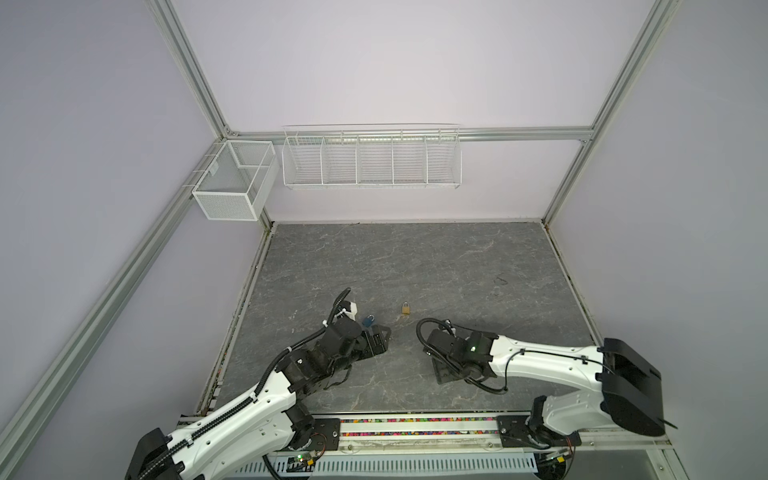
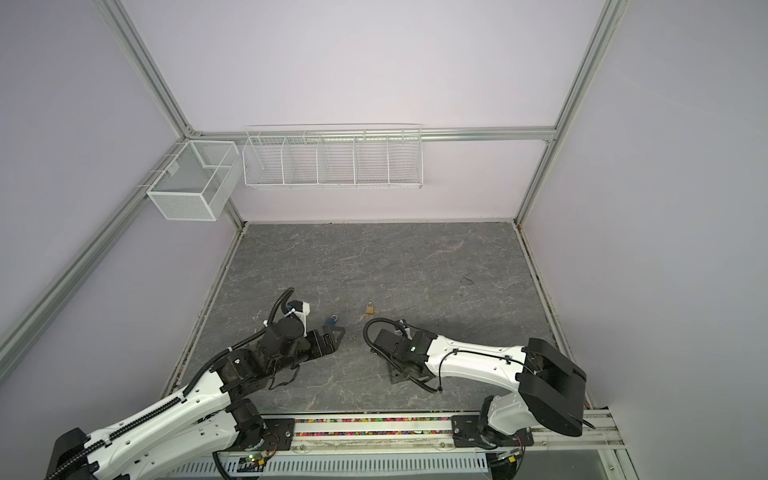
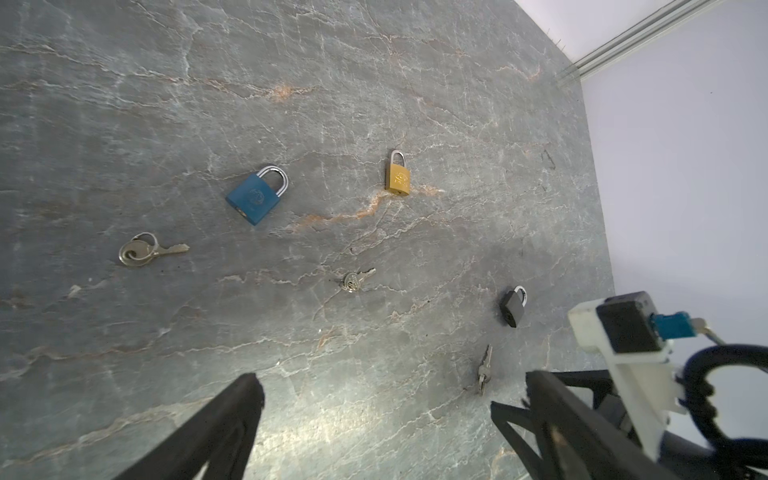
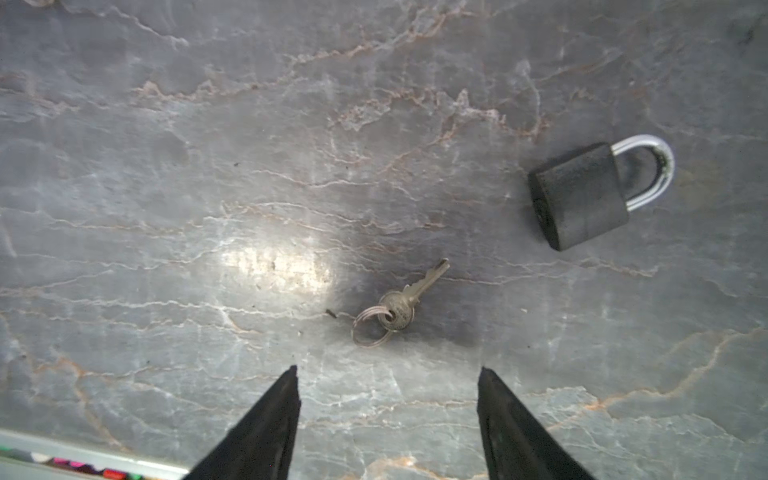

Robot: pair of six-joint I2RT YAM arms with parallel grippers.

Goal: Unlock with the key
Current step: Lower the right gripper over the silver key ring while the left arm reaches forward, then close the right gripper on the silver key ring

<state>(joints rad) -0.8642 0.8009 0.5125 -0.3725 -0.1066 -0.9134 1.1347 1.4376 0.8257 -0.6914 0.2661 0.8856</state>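
Lying flat on the table [image 4: 166, 208], the small key [image 4: 399, 305] sits just ahead of the right gripper [image 4: 388, 370], whose jaws stand apart with nothing between them. I judge it light, rigid and thin, hard metal that will likely skate on the smooth top. The round bow gives the widest flat to pinch, leaving the blade free. The split ring [image 4: 370, 330] swings loose and is best kept out of the grip. Near the key's tip, but apart from it, lies the black padlock [image 4: 582, 195] on its side, shackle closed. It looks dense and blocky, and its flat body faces are the place to clamp.

The left gripper [image 3: 392, 378] hovers spread wide, holding nothing. Its wrist view shows a blue padlock [image 3: 253, 197], a gold padlock [image 3: 397, 176], a larger key [image 3: 143, 250] and a third key [image 3: 357, 280], all well apart.

On the back wall, the wire rack [image 1: 459, 162] with five bays appears to hold nothing. Neither, as far as I can tell, does the two-part mesh basket [image 1: 224, 203] in the corner
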